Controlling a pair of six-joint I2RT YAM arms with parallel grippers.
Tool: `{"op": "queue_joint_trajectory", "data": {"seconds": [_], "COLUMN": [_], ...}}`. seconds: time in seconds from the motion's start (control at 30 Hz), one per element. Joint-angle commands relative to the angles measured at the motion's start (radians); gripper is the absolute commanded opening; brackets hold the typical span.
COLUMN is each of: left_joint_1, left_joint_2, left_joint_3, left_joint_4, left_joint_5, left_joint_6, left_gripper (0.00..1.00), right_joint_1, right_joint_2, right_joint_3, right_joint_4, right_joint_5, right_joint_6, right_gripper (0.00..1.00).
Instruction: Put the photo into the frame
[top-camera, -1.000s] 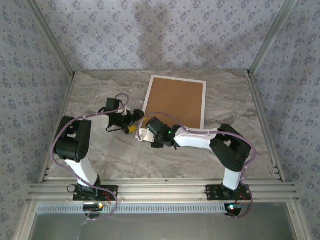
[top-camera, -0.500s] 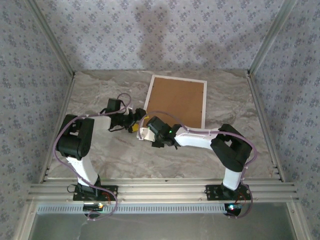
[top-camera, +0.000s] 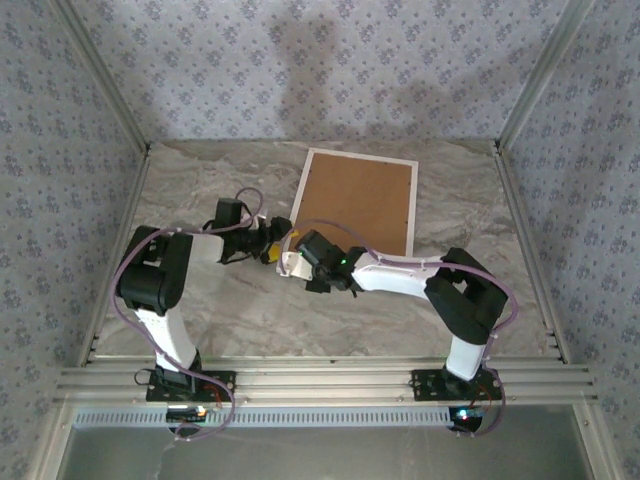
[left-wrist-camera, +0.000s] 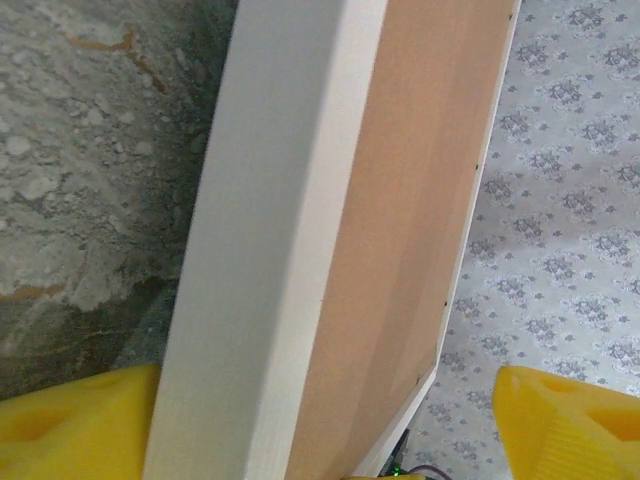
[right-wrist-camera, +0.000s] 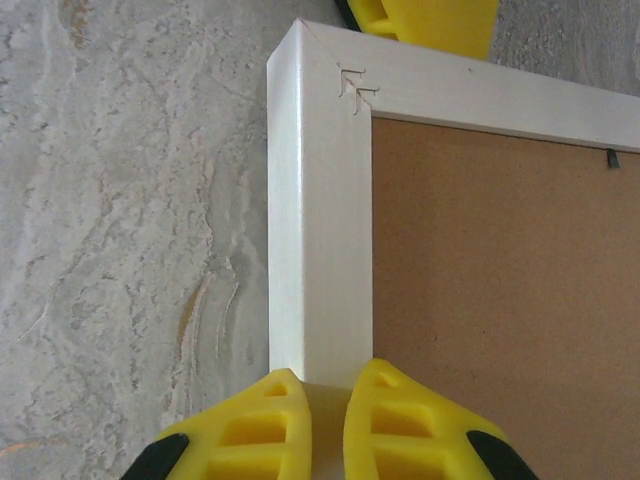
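Little of the job can be called finished on this evidence. My judgement is that it sits at the frame-handling stage, with the loading either yet to come or already sealed under the board. Largest is the marbled table (top-camera: 470, 200), which carries the white picture frame (right-wrist-camera: 318, 220) lying back-up, stretching away ahead of the right jaws and passing between the left ones. The frame's recess holds the brown backing board (top-camera: 358, 203), seated inside the moulding, ahead and to the right of the right jaws. Whether the photo lies beneath that board is hidden. If it does not, I would guess the board has to come out, the photo go in face-down, and the board be closed back over it. The left gripper (left-wrist-camera: 325, 400) stands wide, its yellow fingers on either side of the frame's long edge, one of them well clear of it. The right gripper (right-wrist-camera: 330, 385) has its jaws drawn almost together, tips on the side moulding with the mitred corner straight ahead; whether they pinch a lip or merely press down, I cannot tell. Smallest is a dark tab (right-wrist-camera: 610, 158) on the far moulding, ahead and right of those jaws, which reaches onto the board.
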Motion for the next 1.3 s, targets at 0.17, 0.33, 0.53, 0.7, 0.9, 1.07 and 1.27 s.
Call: {"op": "queue_joint_trajectory", "data": {"seconds": [0.17, 0.33, 0.53, 0.7, 0.9, 1.07, 1.27], "left_joint_1": [-0.041, -0.039, -0.039, -0.039, -0.037, -0.036, -0.037], "left_joint_2": [-0.039, -0.049, -0.064, -0.069, -0.076, -0.077, -0.076], "left_joint_3": [0.011, 0.014, 0.031, 0.039, 0.044, 0.051, 0.052], "left_joint_4": [0.032, -0.022, -0.105, -0.127, -0.127, -0.128, -0.128], "left_joint_5": [0.154, 0.127, 0.103, 0.090, 0.082, 0.078, 0.074], "left_joint_6": [-0.027, -0.021, 0.019, 0.023, 0.016, 0.013, 0.010], "left_gripper": [0.59, 0.45, 0.27, 0.17, 0.15, 0.14, 0.15], "right_joint_1": [0.006, 0.007, 0.025, 0.059, 0.095, 0.122, 0.132], "right_joint_2": [-0.012, -0.010, -0.034, -0.072, -0.104, -0.090, -0.122], "right_joint_3": [-0.025, -0.056, -0.080, -0.111, -0.158, -0.204, -0.268], "right_joint_4": [0.189, 0.212, 0.228, 0.243, 0.268, 0.296, 0.304], "right_joint_5": [-0.047, -0.022, 0.047, 0.138, 0.254, 0.326, 0.294], "right_joint_6": [0.046, 0.058, 0.068, 0.055, 0.027, -0.007, -0.006], "right_gripper": [0.00, 0.00, 0.10, 0.36, 0.54, 0.57, 0.58]}}
